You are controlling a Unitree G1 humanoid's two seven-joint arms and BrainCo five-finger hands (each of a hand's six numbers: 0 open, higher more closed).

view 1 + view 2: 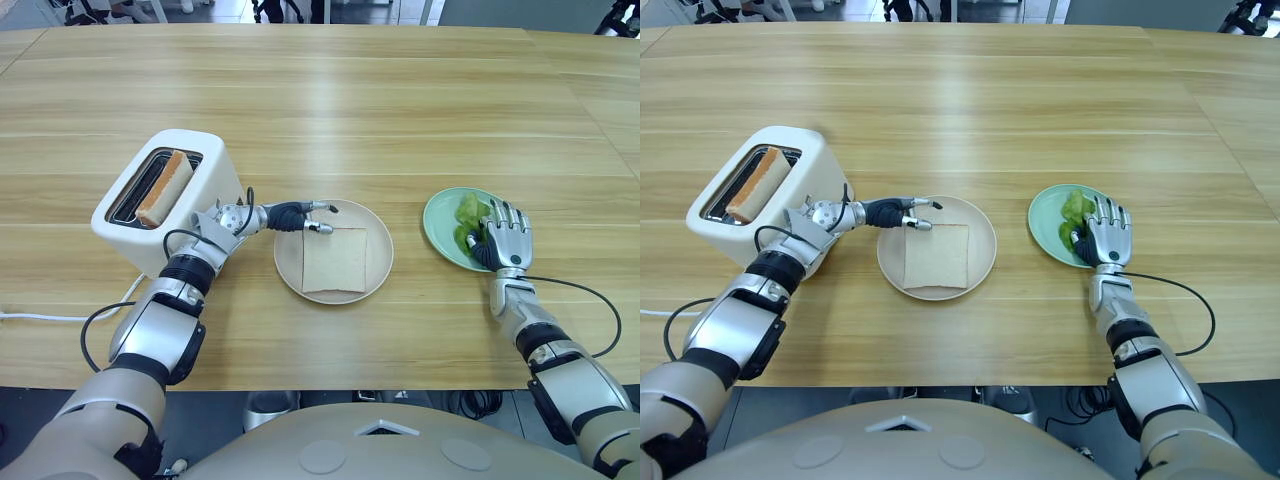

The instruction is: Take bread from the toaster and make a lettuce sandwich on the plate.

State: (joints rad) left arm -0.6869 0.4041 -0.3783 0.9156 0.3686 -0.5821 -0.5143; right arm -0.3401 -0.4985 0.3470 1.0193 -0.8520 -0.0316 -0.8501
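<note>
— Firstly, where does the bread stand?

— One slice point(335, 260) lies flat on the tan plate point(290, 278), at the centre of the table point(400, 120). A second slice point(165, 187) stands upright in the slot of the toaster point(205, 165), at nine o'clock from the plate.

— And the left hand?

— Left hand point(290, 213) sits over the plate's rim at ten o'clock, its fingers nearly closed. Its fingertips point(322, 228) are just beside the slice's far edge. I judge that the posture suits a hand that is just setting bread down.

— The right hand?

— Right hand point(508, 235) is over the green dish point(438, 232), at three o'clock from the plate, with its back to the camera. It lies on the five o'clock side of the lettuce point(468, 210), presumably placed to collect it as the next layer.

— Does it have hold of the leaf?

— I cannot tell, because the hand itself covers the contact. The lettuce beneath it is hidden too. The toaster's second slot is too dark to read, and its cord point(60, 318) runs off the edge at nine o'clock.
</note>
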